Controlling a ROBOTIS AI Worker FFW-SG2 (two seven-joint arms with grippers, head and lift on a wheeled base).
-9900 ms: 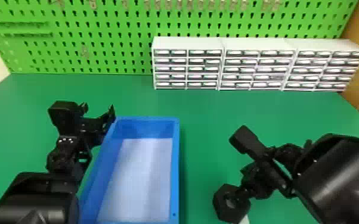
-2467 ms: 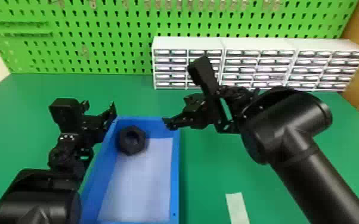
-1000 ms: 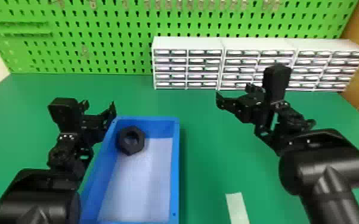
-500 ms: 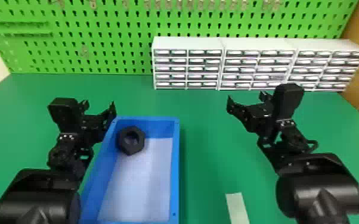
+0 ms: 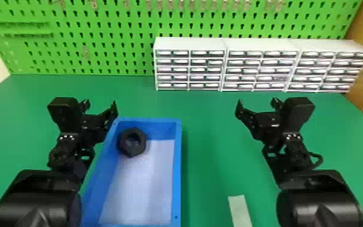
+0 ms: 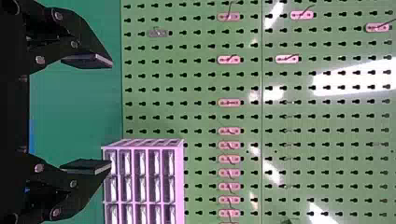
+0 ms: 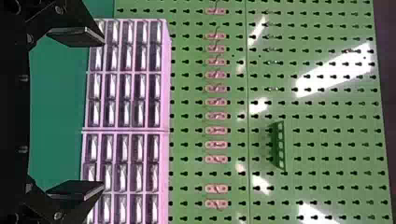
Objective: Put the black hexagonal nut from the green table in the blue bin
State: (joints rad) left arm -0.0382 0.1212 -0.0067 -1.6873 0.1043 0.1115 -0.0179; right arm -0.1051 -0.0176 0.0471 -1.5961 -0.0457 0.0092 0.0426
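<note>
Lying flat, black hexagonal nut [image 5: 130, 151], hole upward, in blue bin [image 5: 177, 169]

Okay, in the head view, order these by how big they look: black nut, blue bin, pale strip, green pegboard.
Largest to smallest:
1. Green pegboard
2. Blue bin
3. Black nut and pale strip, too alike to rank

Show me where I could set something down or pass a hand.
Green table between the blue bin and right gripper, back to the drawer units; the white strip lies at its near end. The bin's floor nearer the robot is bare too. Crowded: the bin's far left corner, with the black nut inside and left gripper alongside.
</note>
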